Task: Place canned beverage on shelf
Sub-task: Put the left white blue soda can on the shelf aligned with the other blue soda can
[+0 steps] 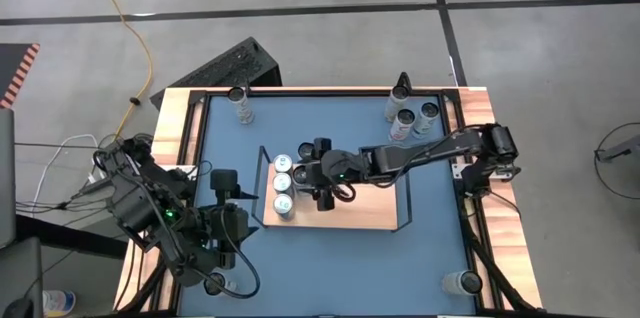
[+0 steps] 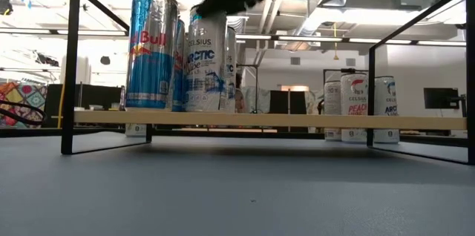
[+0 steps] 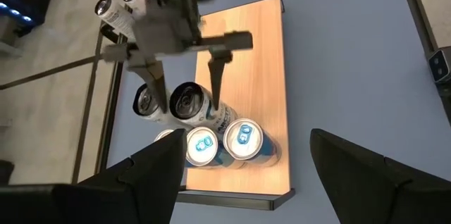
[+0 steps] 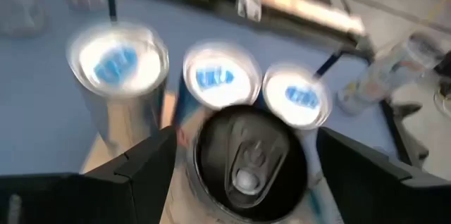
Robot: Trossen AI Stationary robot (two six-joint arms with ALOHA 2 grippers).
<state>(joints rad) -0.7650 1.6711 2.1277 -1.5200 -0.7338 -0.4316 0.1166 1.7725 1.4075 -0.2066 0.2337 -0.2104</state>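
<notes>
The shelf (image 1: 360, 213), a light-wood board in a black wire frame, lies mid-table. At its left end stand three blue-tabbed cans (image 1: 283, 184), and just right of them two dark-topped cans in a second row. My right gripper (image 3: 184, 86) hangs open above the nearer dark-topped can (image 4: 246, 160), which stands upright on the board. One finger stands on either side of its top, and I see no finger on it. The farther dark-topped can (image 1: 303, 148) stands beside it. My left gripper (image 3: 246, 139) waits open over the table's near left, facing the shelf's left end.
Loose cans stand on the blue tabletop: three at the far right (image 1: 410, 118), one at the far left (image 1: 240, 106), one at the near right (image 1: 462, 282). The shelf's raised black end rails (image 2: 74, 65) flank the board. The board's right half (image 1: 375, 198) is bare.
</notes>
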